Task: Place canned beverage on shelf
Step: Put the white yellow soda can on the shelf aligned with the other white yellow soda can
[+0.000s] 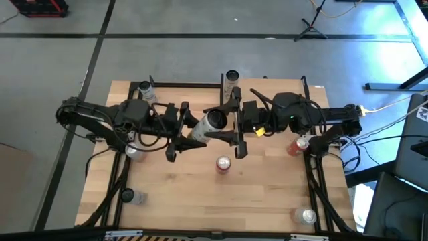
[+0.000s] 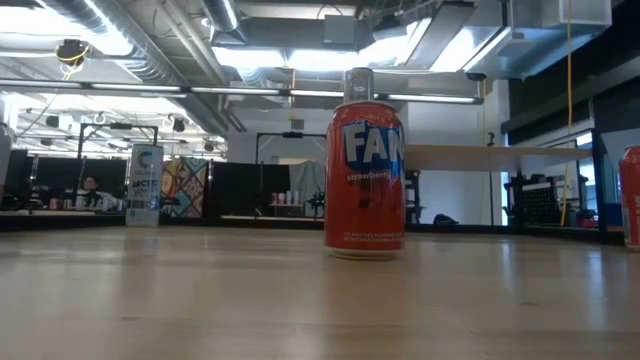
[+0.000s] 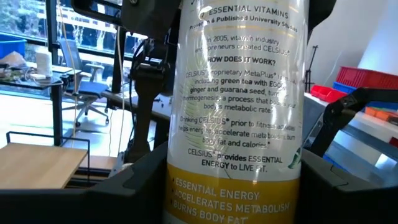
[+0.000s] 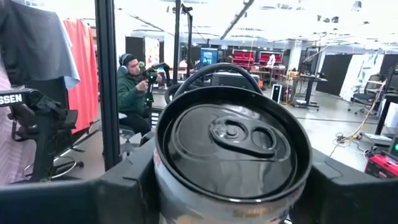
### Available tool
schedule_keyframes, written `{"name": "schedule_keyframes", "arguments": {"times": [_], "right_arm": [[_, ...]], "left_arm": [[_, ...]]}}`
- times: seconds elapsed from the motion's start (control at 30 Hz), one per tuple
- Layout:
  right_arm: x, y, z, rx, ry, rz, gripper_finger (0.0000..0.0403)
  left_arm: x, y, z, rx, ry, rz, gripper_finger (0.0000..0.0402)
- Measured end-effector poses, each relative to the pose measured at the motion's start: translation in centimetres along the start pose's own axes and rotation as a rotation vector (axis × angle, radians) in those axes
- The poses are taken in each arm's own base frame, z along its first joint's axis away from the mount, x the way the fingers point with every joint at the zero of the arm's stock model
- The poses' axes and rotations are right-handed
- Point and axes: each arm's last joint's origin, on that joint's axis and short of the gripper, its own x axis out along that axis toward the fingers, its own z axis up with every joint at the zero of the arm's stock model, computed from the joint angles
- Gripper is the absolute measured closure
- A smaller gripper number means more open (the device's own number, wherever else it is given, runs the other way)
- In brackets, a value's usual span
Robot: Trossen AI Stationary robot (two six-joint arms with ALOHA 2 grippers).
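**A:** Where is the can you are working with?

**B:** The Celsius can point(image 1: 212, 122) hangs above the table point(image 1: 267, 194), just above the centre of the high view, tilted so its top faces toward the right arm. Both my pincers are on it. My left pincer point(image 1: 178, 131) is clamped on the can's lower body; in the left wrist view the printed label point(image 3: 239, 112) fills the middle of the frame between my two dark fingers point(image 3: 130, 186). My right pincer point(image 1: 235, 127) is clamped on it too, near the top end; in the right wrist view the lid point(image 4: 233, 146) with its pull tab faces the camera head-on.

**A:** And the shelf?

**B:** In the low view the shelf point(image 2: 480, 157) shows as a pale wooden slab at right of centre, raised above the table behind the red Fanta can point(image 2: 365, 180). The held can is not on it.

**A:** What else stands on the table?

**B:** In the high view the Fanta can sits just below centre. Another red can point(image 1: 297, 145) stands at right under my right arm. Others stand near the far edge point(image 1: 231, 78) and toward the lower corners point(image 1: 306, 215).

**A:** Anyone around?

**B:** A person point(image 4: 132, 93) sits at upper left of the right wrist view, well beyond the table.
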Motion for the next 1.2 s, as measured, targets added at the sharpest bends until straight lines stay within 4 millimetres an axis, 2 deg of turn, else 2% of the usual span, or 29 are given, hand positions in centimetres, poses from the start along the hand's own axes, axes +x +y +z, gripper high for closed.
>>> {"name": "schedule_keyframes", "arguments": {"times": [0.17, 0.33, 0.43, 0.6, 0.73, 0.9, 1.2], "right_arm": [[-0.4, 0.0, -0.1, -0.012, 0.039, -0.011, 0.0178], [-2.2, -0.5, 1.5, -0.021, 0.115, -0.073, 0.0178], [-3.8, -1.1, 2.4, -0.038, 0.216, -0.15, 0.0178], [-5.7, -3.0, 1.7, -0.088, 0.42, -0.263, 0.0178], [-7.2, -5.4, 1.2, -0.077, 0.442, -0.281, 0.0178], [-8.5, -9.2, -1.5, -0.026, 0.446, -0.26, 0.0178], [-10.3, -14.3, -9.1, 0.025, 0.424, -0.294, 0.0178]], "left_arm": [[-0.2, 0.2, 0.2, -0.011, -0.015, 0.048, 0.0098], [-1.1, 0.5, 0.2, -0.004, 0.021, 0.12, 0.006], [-2.1, 0.6, 0.0, 0.011, 0.087, 0.149, 0.0053], [-3.8, 0.9, -0.5, -0.012, 0.2, 0.18, 0.0055], [-4.7, 0.7, -0.7, -0.036, 0.249, 0.185, 0.0054], [-4.9, 0.2, -0.9, -0.028, 0.253, 0.204, 0.0052], [-4.9, 0.0, -1.0, -0.044, 0.25, 0.222, 0.0052]]}}
